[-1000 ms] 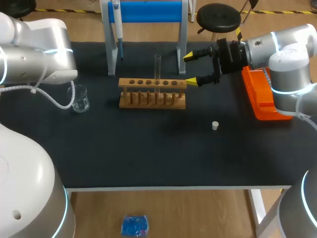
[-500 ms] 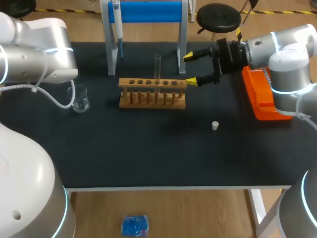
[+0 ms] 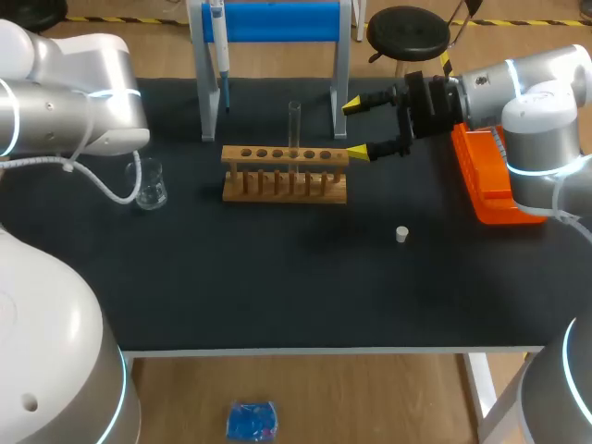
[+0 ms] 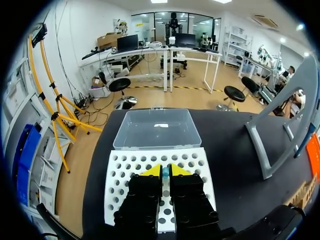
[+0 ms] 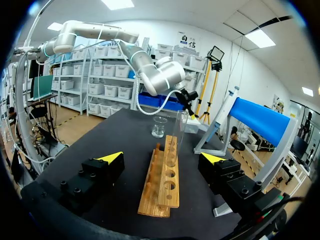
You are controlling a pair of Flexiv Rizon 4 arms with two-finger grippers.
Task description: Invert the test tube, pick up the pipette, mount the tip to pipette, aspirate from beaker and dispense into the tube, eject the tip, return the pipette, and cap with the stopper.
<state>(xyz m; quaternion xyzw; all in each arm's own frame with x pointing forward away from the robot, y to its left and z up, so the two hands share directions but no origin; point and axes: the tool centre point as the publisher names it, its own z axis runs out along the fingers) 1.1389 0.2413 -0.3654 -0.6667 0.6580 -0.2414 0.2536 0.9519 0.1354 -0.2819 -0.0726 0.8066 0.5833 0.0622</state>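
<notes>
A clear test tube (image 3: 294, 125) stands upright in the wooden rack (image 3: 285, 173), also seen as tube (image 5: 181, 130) in rack (image 5: 162, 182). My right gripper (image 3: 355, 129) hangs open just right of the rack, pointing along it (image 5: 162, 159). The pipette (image 3: 220, 55) hangs on the blue stand. A glass beaker (image 3: 150, 185) sits left of the rack. The white stopper (image 3: 401, 234) lies on the mat. My left gripper (image 4: 165, 171) is over a white tip box (image 4: 125, 190), its fingers shut on a small blue tip (image 4: 165, 172); the head view does not show this gripper.
An orange tray (image 3: 486, 180) lies at the table's right edge under my right arm. The blue stand's grey legs (image 3: 342, 83) rise behind the rack. The tip box's clear lid (image 4: 156, 129) lies open beyond it.
My left arm's elbow has shifted slightly in the head view. The right arm, rack, tube and stopper have not moved.
</notes>
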